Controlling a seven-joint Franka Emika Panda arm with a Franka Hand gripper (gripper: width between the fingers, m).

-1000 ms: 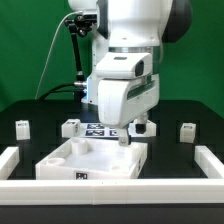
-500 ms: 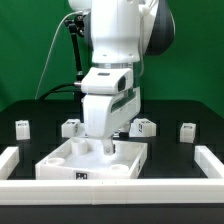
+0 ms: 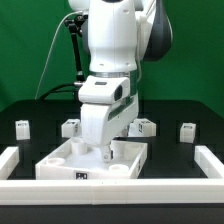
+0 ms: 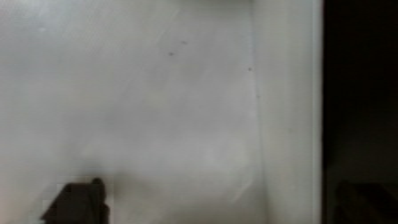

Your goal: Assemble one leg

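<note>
Several small white legs with marker tags stand in a row behind the panel: one at the far left (image 3: 22,126), one left of the arm (image 3: 70,127), one right of the arm (image 3: 145,126) and one at the far right (image 3: 187,131). My gripper (image 3: 103,151) is down astride the far wall of the large white tray-like panel (image 3: 60,165) and holds no leg. In the wrist view the blurred white panel surface (image 4: 178,100) fills the left and middle of the frame. The two dark fingertips stand wide apart on either side of my gripper (image 4: 214,205), one fingertip (image 4: 75,200) over the white, the other by a dark edge.
A white rail frame borders the table at the exterior view's left (image 3: 18,160), right (image 3: 210,160) and front (image 3: 110,195). A dark stand with a cable (image 3: 75,60) rises behind the arm. The marker board is hidden behind the arm.
The arm has swung to the exterior view's left and come down, from behind the panel's far right corner to astride the panel's far wall. The legs have not moved.
</note>
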